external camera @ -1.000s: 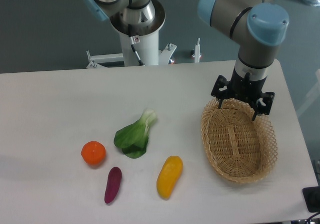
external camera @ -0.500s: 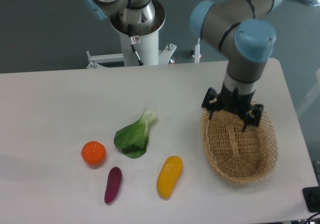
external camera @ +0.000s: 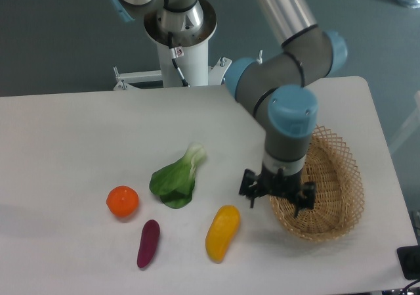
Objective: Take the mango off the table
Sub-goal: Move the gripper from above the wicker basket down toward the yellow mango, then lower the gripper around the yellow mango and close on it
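The claw (external camera: 276, 195) hangs wide open, empty, just right of the mango (external camera: 222, 232). It should centre above the fruit, fingers across its narrow width.

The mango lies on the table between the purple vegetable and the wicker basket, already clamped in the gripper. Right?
Not quite. In the camera view the mango does lie on the table between the purple vegetable and the wicker basket, but the gripper hovers open beside it, over the basket's near edge, holding nothing.
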### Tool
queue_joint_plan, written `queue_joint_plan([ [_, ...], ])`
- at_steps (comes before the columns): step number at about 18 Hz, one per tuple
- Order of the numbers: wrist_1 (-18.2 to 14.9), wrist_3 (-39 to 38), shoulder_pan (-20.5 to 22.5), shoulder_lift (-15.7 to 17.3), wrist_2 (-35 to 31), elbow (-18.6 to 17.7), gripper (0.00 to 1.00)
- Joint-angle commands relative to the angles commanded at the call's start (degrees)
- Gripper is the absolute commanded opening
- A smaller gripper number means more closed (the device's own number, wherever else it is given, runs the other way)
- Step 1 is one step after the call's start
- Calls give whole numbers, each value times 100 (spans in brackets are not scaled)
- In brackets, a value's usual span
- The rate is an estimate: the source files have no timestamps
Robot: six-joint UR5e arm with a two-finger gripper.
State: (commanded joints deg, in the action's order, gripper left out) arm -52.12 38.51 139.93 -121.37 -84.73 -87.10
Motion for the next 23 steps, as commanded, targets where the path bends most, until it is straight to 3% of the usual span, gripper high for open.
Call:
queue_joint_plan([
  [13, 255, -46, -448, -80, 35, -430, 100],
  [17, 448, -11, -484, -159, 17, -492, 100],
  [23, 484, -28, -484, -247, 0, -422, 100],
])
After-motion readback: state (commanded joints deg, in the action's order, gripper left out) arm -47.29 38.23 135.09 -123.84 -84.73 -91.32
